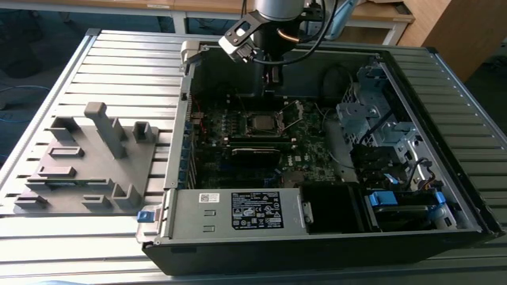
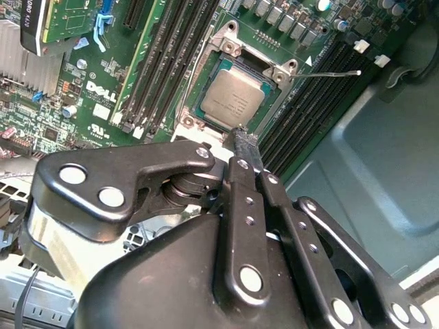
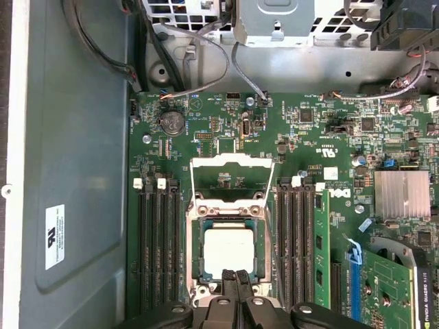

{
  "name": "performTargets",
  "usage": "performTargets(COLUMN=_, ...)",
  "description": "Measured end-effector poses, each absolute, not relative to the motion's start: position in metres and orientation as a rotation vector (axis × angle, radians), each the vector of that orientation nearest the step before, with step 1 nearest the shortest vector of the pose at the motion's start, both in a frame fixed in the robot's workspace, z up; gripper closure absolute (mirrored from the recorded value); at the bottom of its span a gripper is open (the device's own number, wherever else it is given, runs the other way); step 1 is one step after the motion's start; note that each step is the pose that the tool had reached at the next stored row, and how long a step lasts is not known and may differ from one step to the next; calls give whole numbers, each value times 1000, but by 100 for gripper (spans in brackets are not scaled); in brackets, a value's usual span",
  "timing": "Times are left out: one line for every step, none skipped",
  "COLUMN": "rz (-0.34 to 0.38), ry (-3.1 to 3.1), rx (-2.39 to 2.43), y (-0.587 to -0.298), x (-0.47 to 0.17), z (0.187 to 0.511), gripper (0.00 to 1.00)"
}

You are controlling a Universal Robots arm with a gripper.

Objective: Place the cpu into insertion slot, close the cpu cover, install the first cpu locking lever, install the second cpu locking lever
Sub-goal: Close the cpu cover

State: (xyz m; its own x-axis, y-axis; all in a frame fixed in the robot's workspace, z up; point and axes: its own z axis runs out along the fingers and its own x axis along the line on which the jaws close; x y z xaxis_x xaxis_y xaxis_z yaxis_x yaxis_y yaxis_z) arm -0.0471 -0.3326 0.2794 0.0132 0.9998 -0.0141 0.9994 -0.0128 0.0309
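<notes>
Silver cpu flat in insertion slot, top up.

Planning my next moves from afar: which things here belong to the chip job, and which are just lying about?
Job: chip, seated in its socket; open cover frame; wire lever; pincer close by the chip.
Lying about: grey parts tray, coin battery, finned heat sink, green card.

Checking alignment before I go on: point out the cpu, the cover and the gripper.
cpu (image 3: 230, 248): first wrist view, centre of its metal top.
cover (image 3: 232, 162): first wrist view, frame bar opposite its hinge.
gripper (image 3: 234, 274): first wrist view, between its fingertips.
</notes>
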Motion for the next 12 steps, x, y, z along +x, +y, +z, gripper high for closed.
performTargets(rz=18, ry=2184, rx=2213, y=-333, x=-47, z=281, gripper=89)
performTargets(rz=18, ry=2185, rx=2213, y=-333, x=-47, z=281, gripper=89)
performTargets(rz=18, ry=2184, rx=2213, y=-333, x=-47, z=281, gripper=89)
performTargets(rz=18, ry=2184, rx=2213, y=-333, x=-47, z=282, gripper=89)
performTargets(rz=18, ry=2185, rx=2213, y=-333, x=-47, z=282, gripper=89)
performTargets(rz=18, ry=2184, rx=2213, y=-333, x=-47, z=282, gripper=89)
performTargets(rz=18, ry=2185, rx=2213, y=-333, x=-47, z=282, gripper=89)
performTargets(rz=18, ry=2184, rx=2213, y=-333, x=-47, z=282, gripper=89)
performTargets(rz=18, ry=2185, rx=2213, y=-333, x=-47, z=281, gripper=89)
performTargets(rz=18, ry=2185, rx=2213, y=-333, x=-47, z=280, gripper=89)
performTargets(rz=18, ry=2184, rx=2213, y=-333, x=-47, z=280, gripper=89)
performTargets(rz=18, ry=2184, rx=2213, y=-333, x=-47, z=280, gripper=89)
